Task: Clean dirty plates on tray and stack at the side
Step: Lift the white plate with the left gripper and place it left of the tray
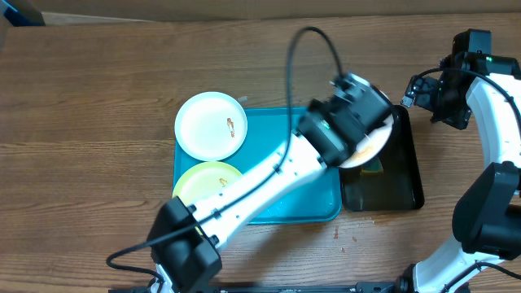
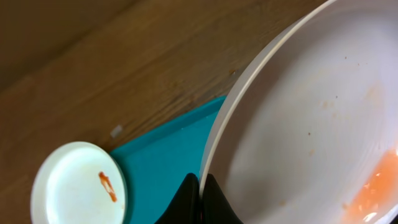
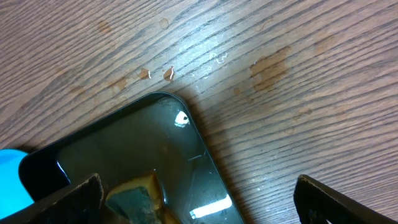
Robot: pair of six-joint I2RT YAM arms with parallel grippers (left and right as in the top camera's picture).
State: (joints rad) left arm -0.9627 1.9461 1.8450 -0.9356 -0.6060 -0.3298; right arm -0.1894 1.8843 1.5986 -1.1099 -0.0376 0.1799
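A brown wood-grain desk (image 1: pixel 81 163) fills almost every view, its grain running left to right in the overhead view, with darker streaks through it. Along the far edge a paler strip (image 1: pixel 244 6) shows beyond the desk; whether it is floor or wall cannot be told. A dark blue object (image 1: pixel 20 12) sits cut off in the far left corner. The light is even and soft, with only faint shadows. In the right wrist view a few droplets (image 3: pixel 168 73) glisten on the wood, near a darker damp patch (image 3: pixel 270 65). Small reddish specks (image 1: pixel 352 238) dot the near part of the desk, and a pale scrap (image 2: pixel 116 130) lies on the wood in the left wrist view
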